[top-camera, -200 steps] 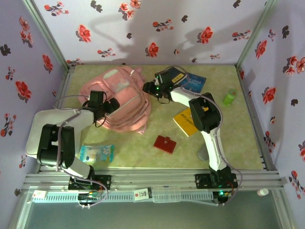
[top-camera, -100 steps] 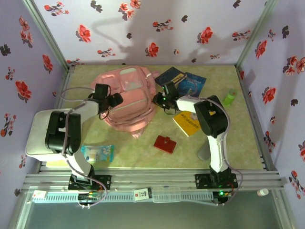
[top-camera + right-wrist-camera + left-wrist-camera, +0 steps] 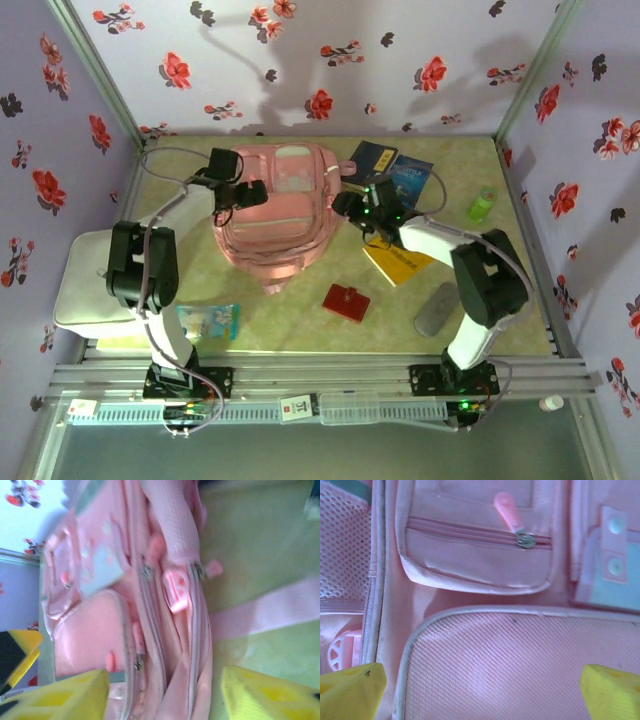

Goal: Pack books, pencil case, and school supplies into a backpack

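Top external view first: the pale pink backpack (image 3: 275, 215) lies flat on the desk (image 3: 300, 330), toward the back left, between the two arms. The left hand (image 3: 250, 192) hangs over its upper left part. The right hand (image 3: 347, 204) is at its right edge, near the top corner.

From the left wrist, the yellow fingers (image 3: 350, 690) stand wide apart over a ribbed pink panel, with a zipped pocket (image 3: 475, 555) beyond them and nothing pinched between them. From the right wrist, that hand's fingers (image 3: 60, 697) are spread too. The backpack's zips lie ahead of them and a pink strap (image 3: 265, 610) runs across the desk. I see nothing gripped.

All the books lie outside the backpack, to its right. The dark navy book (image 3: 368, 157) and the blue starry book (image 3: 412, 178) are side by side at the back. The yellow book (image 3: 402, 262) is nearer, partly under the right arm.

The red square piece (image 3: 346, 301) lies in front of the backpack, apart from it, and the grey pouch (image 3: 436, 309) lies to the right of that. A small green object (image 3: 483, 205) sits near the right wall, and a pale blue packet (image 3: 205, 320) lies by the left arm's base.
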You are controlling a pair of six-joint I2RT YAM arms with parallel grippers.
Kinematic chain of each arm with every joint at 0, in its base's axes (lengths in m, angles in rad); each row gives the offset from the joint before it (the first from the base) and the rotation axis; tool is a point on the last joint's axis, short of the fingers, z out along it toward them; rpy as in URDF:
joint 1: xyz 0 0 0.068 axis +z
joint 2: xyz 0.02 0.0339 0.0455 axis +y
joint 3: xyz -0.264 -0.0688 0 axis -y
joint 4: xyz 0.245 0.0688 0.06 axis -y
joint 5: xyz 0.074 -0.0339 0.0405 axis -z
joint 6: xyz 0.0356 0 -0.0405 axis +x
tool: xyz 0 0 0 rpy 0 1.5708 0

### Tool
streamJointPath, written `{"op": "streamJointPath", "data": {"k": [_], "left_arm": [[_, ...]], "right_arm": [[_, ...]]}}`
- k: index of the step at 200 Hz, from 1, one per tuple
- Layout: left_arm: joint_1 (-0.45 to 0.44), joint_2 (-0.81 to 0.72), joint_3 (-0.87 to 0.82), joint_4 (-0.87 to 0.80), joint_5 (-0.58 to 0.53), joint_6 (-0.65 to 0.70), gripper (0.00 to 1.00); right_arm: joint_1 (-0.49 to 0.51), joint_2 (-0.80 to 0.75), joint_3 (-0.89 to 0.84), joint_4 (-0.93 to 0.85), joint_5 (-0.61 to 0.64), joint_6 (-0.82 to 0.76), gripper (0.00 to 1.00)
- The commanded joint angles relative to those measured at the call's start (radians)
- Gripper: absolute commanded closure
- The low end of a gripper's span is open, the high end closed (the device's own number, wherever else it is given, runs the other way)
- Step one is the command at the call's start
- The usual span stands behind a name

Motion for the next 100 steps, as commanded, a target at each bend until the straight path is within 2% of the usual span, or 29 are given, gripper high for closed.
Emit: {"op": "streamJointPath", "data": {"k": [1, 10, 13, 41, 72, 88, 100], "left_arm": [[-0.079, -0.070, 0.032, -0.153, -0.085, 0.092, 0.00], [-0.115, -0.075, 0.031, -0.166, -0.106, 0.103, 0.00], [-0.124, -0.076, 0.032, -0.171, -0.115, 0.105, 0.00], [-0.259, -0.052, 0.056, -0.210, -0.197, 0.117, 0.00], [-0.385, 0.034, 0.133, -0.267, -0.285, 0.152, 0.02], [-0.430, 0.090, 0.191, -0.305, -0.315, 0.195, 0.06], [-0.453, 0.136, 0.242, -0.339, -0.337, 0.219, 0.14]], "right_arm": [[-0.032, -0.060, -0.009, -0.087, 0.101, -0.127, 0.21], [-0.037, -0.084, -0.021, -0.092, 0.136, -0.163, 0.03], [-0.038, -0.090, -0.026, -0.093, 0.154, -0.176, 0.01], [-0.039, -0.150, -0.058, -0.111, 0.285, -0.267, 0.01], [-0.056, -0.186, -0.089, -0.106, 0.331, -0.302, 0.01], [-0.070, -0.192, -0.103, -0.107, 0.349, -0.286, 0.01], [-0.082, -0.195, -0.107, -0.120, 0.351, -0.272, 0.01]]}}
